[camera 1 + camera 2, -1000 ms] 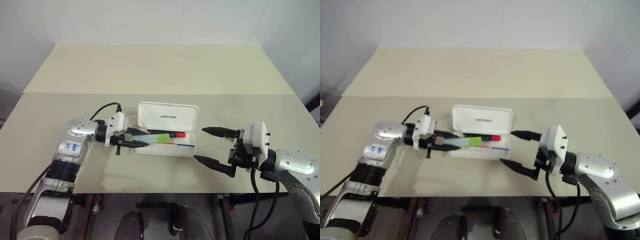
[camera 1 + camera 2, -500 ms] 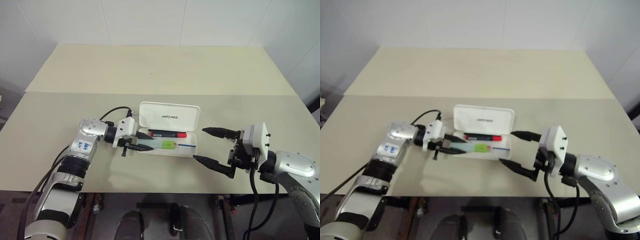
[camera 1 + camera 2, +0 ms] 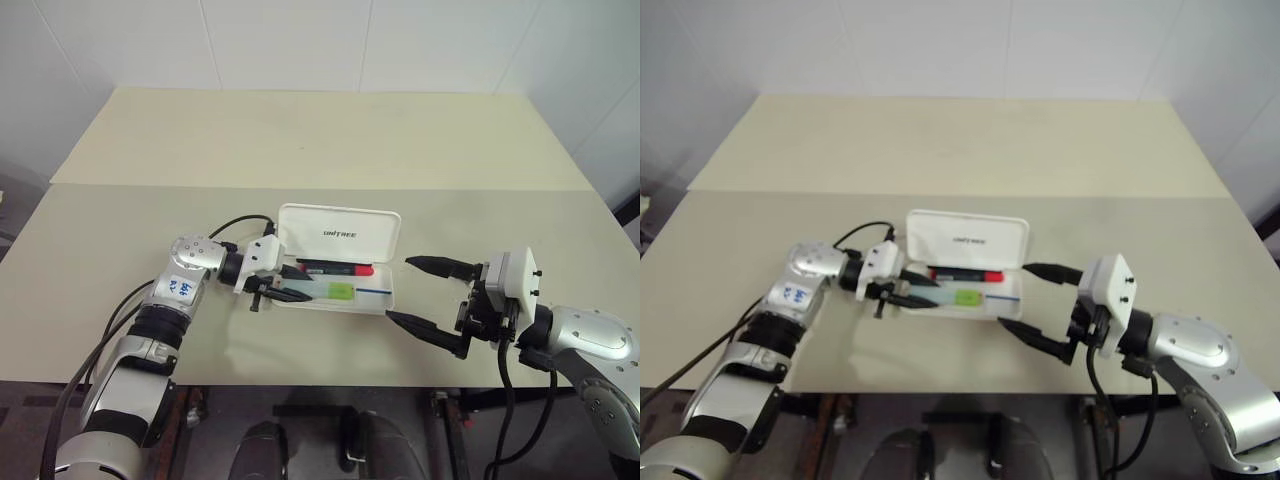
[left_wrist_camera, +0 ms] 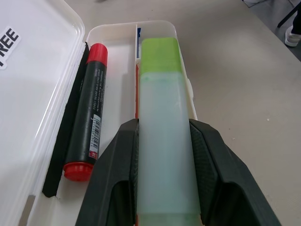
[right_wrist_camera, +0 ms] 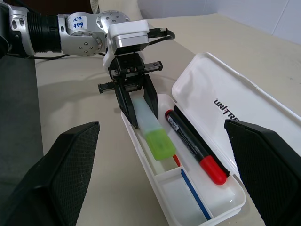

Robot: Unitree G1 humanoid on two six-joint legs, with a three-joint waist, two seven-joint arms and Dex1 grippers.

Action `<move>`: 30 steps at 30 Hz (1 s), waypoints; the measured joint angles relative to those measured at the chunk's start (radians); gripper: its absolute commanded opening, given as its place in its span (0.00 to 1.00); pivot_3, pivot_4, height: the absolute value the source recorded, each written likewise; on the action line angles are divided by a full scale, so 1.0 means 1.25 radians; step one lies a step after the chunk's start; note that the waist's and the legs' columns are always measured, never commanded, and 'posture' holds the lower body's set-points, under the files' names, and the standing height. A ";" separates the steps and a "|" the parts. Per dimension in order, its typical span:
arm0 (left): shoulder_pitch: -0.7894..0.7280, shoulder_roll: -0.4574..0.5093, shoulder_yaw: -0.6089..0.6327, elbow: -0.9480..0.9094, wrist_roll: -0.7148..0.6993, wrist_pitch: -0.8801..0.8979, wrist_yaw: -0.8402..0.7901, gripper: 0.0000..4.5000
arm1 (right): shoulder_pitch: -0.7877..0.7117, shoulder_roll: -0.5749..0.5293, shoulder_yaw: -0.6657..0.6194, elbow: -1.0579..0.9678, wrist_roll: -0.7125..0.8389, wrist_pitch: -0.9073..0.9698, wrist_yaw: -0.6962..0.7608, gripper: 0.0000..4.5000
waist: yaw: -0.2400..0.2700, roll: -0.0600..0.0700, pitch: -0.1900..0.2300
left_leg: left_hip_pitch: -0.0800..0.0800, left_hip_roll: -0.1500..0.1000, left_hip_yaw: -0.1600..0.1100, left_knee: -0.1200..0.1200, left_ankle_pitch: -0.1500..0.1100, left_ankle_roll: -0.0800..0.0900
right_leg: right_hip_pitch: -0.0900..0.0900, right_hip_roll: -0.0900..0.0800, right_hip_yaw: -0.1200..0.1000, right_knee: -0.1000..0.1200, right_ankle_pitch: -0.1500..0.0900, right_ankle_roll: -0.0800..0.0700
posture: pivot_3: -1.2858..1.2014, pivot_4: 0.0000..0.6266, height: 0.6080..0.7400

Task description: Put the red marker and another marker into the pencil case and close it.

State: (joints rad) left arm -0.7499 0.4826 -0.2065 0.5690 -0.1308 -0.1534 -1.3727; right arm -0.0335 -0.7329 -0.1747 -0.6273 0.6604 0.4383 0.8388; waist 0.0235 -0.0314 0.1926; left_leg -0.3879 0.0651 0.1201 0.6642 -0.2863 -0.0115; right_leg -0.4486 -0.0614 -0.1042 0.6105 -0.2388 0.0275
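A pale cream table (image 3: 300, 140) is carrying the scene, with a straight seam running across its top just behind the pencil case (image 3: 338, 262). The white pencil case is lying directly on the table, in front of that seam, with its lid standing open toward the seam.

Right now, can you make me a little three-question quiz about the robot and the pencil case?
1. True or false: the red marker lies inside the pencil case.
2. Which gripper holds the green marker: A left, B right?
3. Fill in: the case lid is ____.

Key: 1 true. 2 A. 3 open.
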 measured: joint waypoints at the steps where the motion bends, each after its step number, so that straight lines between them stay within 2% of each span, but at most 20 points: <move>1: 0.000 -0.001 0.000 0.001 0.000 0.000 -0.002 0.23 | 0.000 0.000 0.000 0.000 0.000 0.000 -0.001 1.00 | 0.000 0.000 0.000 | 0.000 0.000 0.000 0.000 0.000 0.000 | 0.000 0.000 0.000 0.000 0.000 0.000 | 0.52 0.24 1.00; 3: -0.001 -0.003 0.000 0.002 0.000 0.001 -0.005 0.23 | 0.000 0.000 0.000 0.000 0.000 -0.001 -0.001 1.00 | 0.000 0.000 0.000 | 0.000 0.000 0.000 0.000 0.000 0.000 | 0.000 0.000 0.000 0.000 0.000 0.000 | 0.52 0.24 1.00; 4: -0.003 -0.005 0.000 0.005 0.000 0.001 -0.006 0.40 | 0.000 0.000 0.000 0.000 0.000 -0.001 -0.001 1.00 | 0.000 0.000 0.000 | 0.000 0.000 0.000 0.000 0.000 0.000 | 0.000 0.000 0.000 0.000 0.000 0.000 | 0.52 0.24 1.00; 6: -0.011 -0.007 0.000 0.018 0.001 0.000 -0.005 0.52 | 0.000 0.000 0.000 0.000 -0.001 -0.002 -0.002 1.00 | 0.000 0.000 0.000 | 0.000 0.000 0.000 0.000 0.000 0.000 | 0.000 0.000 0.000 0.000 0.000 0.000 | 0.52 0.24 1.00; 12: -0.014 -0.018 -0.008 0.028 0.015 -0.003 -0.005 0.99 | -0.001 0.000 0.000 0.000 -0.001 -0.004 -0.003 1.00 | 0.000 0.000 0.000 | 0.000 0.000 0.000 0.000 0.000 0.000 | 0.000 0.000 0.000 0.000 0.000 0.000 | 0.52 0.24 1.00; 18: -0.014 -0.031 0.007 0.016 -0.014 0.030 -0.014 1.00 | -0.003 0.003 0.001 0.002 -0.002 -0.009 -0.003 1.00 | -0.001 0.000 0.000 | 0.000 0.000 0.000 0.000 0.000 0.000 | 0.000 0.000 0.000 0.000 0.000 0.000 | 0.52 0.24 1.00; 25: 0.001 -0.023 0.040 -0.114 -0.113 0.135 -0.063 1.00 | -0.025 0.007 0.006 0.028 -0.003 -0.021 0.002 1.00 | -0.001 0.000 0.000 | 0.000 0.000 0.000 0.000 0.000 0.000 | 0.000 0.000 0.000 0.000 0.000 0.000 | 0.52 0.24 1.00; 30: 0.024 0.001 0.061 -0.168 -0.131 0.159 -0.055 1.00 | -0.031 0.005 0.002 0.065 -0.002 -0.024 0.019 1.00 | -0.001 0.000 0.000 | 0.000 0.000 0.000 0.001 0.000 0.000 | 0.000 0.000 0.000 0.001 0.000 0.000 | 0.52 0.24 1.00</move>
State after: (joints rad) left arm -0.7193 0.4840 -0.1308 0.3595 -0.2940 0.0459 -1.4418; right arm -0.0717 -0.7269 -0.1721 -0.5461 0.6576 0.4081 0.8625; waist 0.0226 -0.0314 0.1926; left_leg -0.3877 0.0650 0.1199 0.6652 -0.2860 -0.0114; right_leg -0.4481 -0.0610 -0.1040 0.6114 -0.2386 0.0277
